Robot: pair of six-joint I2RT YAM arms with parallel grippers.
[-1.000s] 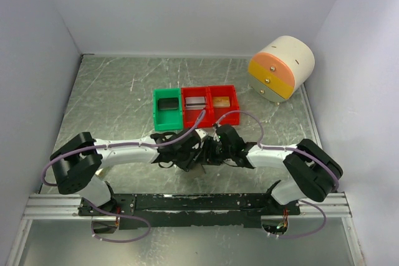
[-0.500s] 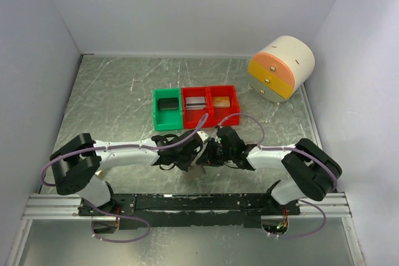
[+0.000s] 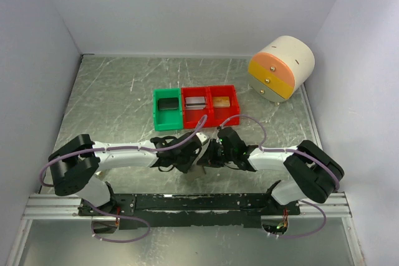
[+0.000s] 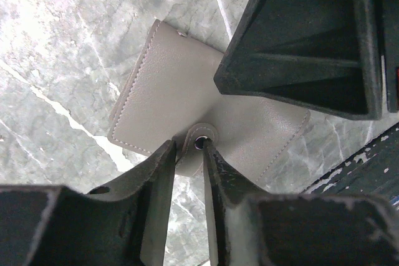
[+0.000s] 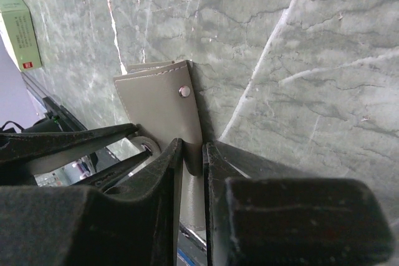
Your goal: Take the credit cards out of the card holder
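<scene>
Top: L claw [image 3: 193, 156] & R claw [image 3: 209, 154] meet tip-to-tip over counter [image 3: 112, 91]. L wrist: L claw near-closed, tips apart around card holder's snap tab [image 4: 199, 143]; holder body lies ahead. R wrist: R claw pinches its studded flap edge. No credit cards seen.

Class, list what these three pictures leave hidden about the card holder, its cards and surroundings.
Credit cards: none visible anywhere; the card holder shows only its grey outside.
Top view: the left claw and right claw cover the holder.
Left wrist view: a dark claw part hides the holder's upper right.
Right wrist view: box cut off at left.
</scene>
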